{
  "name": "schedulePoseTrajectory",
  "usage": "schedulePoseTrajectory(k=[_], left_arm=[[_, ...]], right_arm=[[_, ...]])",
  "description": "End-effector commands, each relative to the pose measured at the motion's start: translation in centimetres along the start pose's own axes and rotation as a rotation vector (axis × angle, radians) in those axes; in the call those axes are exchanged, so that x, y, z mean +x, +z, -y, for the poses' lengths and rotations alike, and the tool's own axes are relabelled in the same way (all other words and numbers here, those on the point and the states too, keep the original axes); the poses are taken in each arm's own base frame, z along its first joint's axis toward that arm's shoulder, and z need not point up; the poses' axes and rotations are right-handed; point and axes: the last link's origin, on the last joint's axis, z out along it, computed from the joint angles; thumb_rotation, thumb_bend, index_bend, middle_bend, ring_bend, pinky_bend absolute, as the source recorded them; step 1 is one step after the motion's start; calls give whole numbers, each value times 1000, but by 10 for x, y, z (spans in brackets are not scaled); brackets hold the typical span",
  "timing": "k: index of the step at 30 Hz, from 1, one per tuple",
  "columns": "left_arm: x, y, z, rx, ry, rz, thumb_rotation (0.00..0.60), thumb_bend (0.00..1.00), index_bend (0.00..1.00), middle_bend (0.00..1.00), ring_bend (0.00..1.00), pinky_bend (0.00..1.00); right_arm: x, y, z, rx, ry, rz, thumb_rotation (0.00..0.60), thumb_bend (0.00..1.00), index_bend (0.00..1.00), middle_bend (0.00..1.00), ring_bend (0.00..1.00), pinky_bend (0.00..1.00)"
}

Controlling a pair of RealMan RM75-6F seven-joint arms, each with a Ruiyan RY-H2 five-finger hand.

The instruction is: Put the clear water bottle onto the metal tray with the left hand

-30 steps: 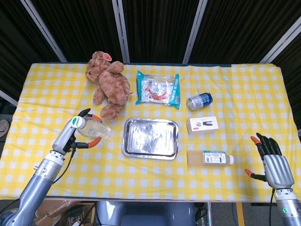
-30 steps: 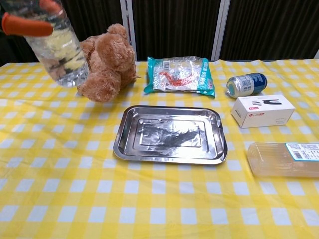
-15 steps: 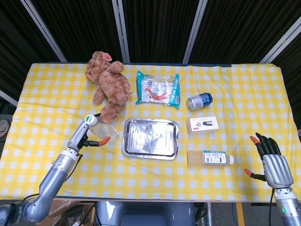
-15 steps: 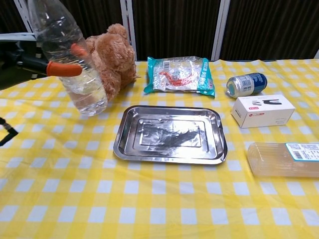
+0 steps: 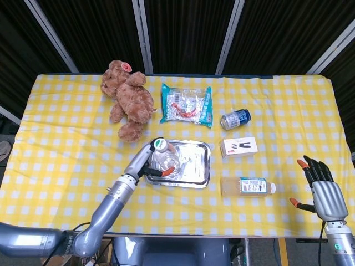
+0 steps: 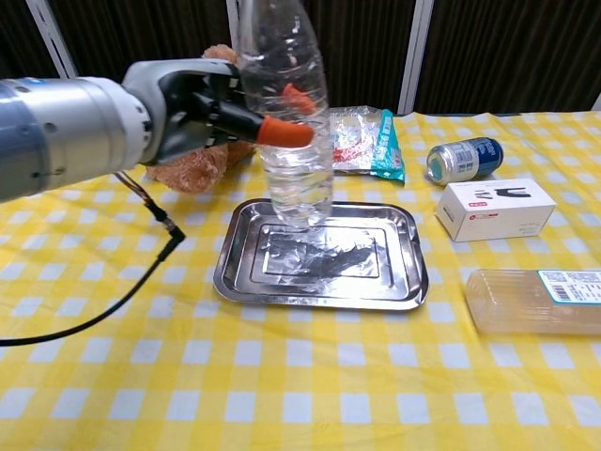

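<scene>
My left hand (image 6: 202, 108) (image 5: 145, 163) grips the clear water bottle (image 6: 291, 113) (image 5: 165, 159) upright, its orange-tipped fingers wrapped around the middle. The bottle hangs over the left part of the metal tray (image 6: 394, 282) (image 5: 195, 174), its base well above the tray floor. My right hand (image 5: 323, 188) is open at the table's front right edge, far from the tray, and appears only in the head view.
A brown teddy bear (image 5: 128, 97) lies behind the tray to the left. A snack bag (image 5: 187, 104), a can (image 5: 235, 118) and a white box (image 5: 238, 147) sit behind and right. A labelled plastic bottle (image 5: 248, 186) lies on its side right of the tray.
My left hand has carried the bottle rightward from beside the teddy bear to over the tray's left part. The right hand has not moved.
</scene>
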Motion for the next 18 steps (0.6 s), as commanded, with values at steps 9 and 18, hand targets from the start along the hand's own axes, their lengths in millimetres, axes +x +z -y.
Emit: schedulePoseTrajectory(k=[9,18], left_arm=[[52,-47,3,55,97,-155,600,432,539,536,44,32],[162,-117,58,164,128,-367,600,438,542,535,44,33]], right_arm=[[6,-6,0,7,16,-18,600,49,97,0,0,0],[1,-6,7,24,8,-2,600,49,97,0,0,0]])
